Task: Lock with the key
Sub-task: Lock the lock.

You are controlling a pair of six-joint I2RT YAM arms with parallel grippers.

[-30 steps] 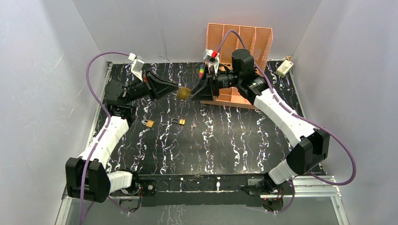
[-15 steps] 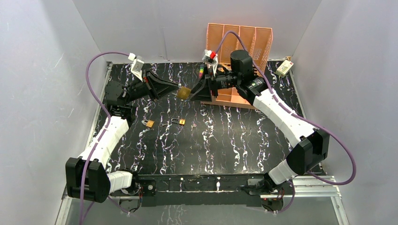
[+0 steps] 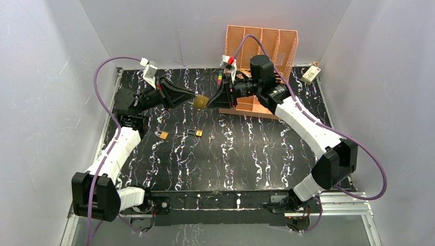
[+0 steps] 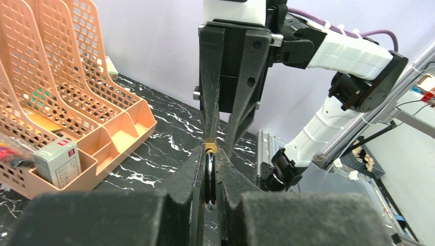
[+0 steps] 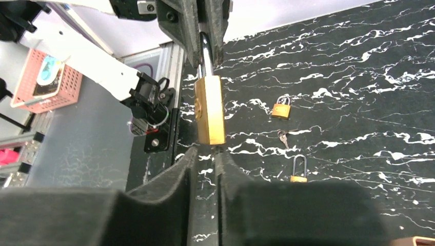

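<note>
Alignment is deciding this: you are clamping the brass padlock (image 5: 210,110) by its shackle in the left gripper (image 3: 192,96) above the table's (image 3: 246,154) far middle, so be squaring the right gripper (image 5: 205,154), whose hold I cannot tell, to its base.

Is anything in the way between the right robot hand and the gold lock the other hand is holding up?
Nothing visible. The left gripper holds the padlock up by its shackle, and the right gripper has its jaws right at the padlock's bottom end.
</note>
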